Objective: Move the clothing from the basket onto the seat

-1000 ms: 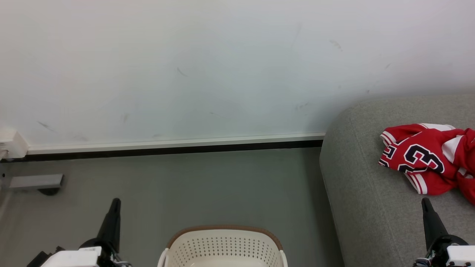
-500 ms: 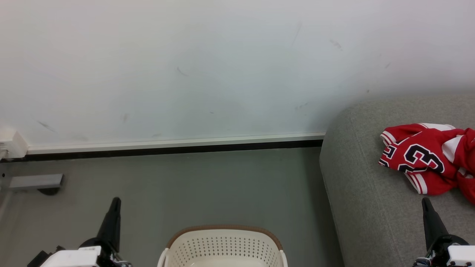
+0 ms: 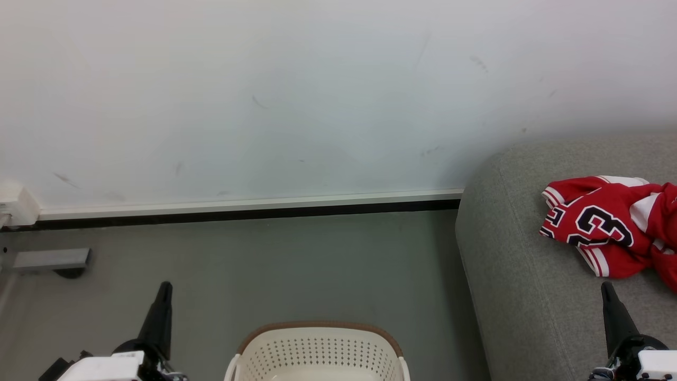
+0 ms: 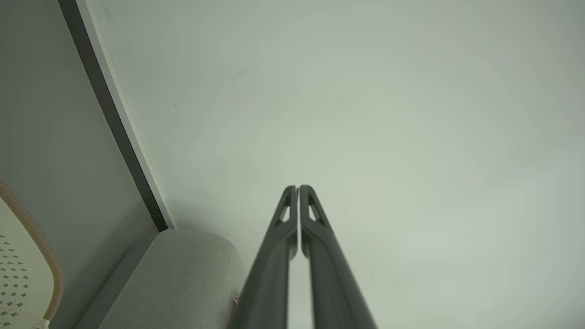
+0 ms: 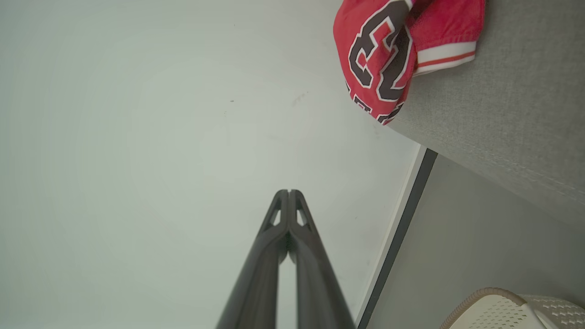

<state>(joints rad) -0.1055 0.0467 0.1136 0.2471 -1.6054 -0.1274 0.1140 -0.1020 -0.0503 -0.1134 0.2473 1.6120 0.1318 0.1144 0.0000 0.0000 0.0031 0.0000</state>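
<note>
The red clothing [image 3: 608, 225], a jersey with a black 23 and white stripe trim, lies crumpled on the light-grey seat [image 3: 518, 275] at the right; the right wrist view has the clothing [image 5: 379, 55] on the seat [image 5: 512, 114] too. The cream basket [image 3: 317, 352] with its brown rim stands on the floor at the bottom middle; the part of its inside that I see holds nothing. My left gripper [image 3: 165, 288] is shut and empty, left of the basket. My right gripper [image 3: 606, 288] is shut and empty over the seat's front, below the clothing. Both wrist views show fingertips pressed together [image 4: 298, 189] [image 5: 289, 193].
A white wall [image 3: 264, 95] with a pale baseboard [image 3: 248, 203] runs behind the grey floor [image 3: 296, 264]. A small grey bracket [image 3: 50, 259] and a white box [image 3: 16, 203] sit by the wall at the far left. The seat's rounded corner [image 4: 183, 274] and the basket rim [image 4: 41, 246] appear in the left wrist view.
</note>
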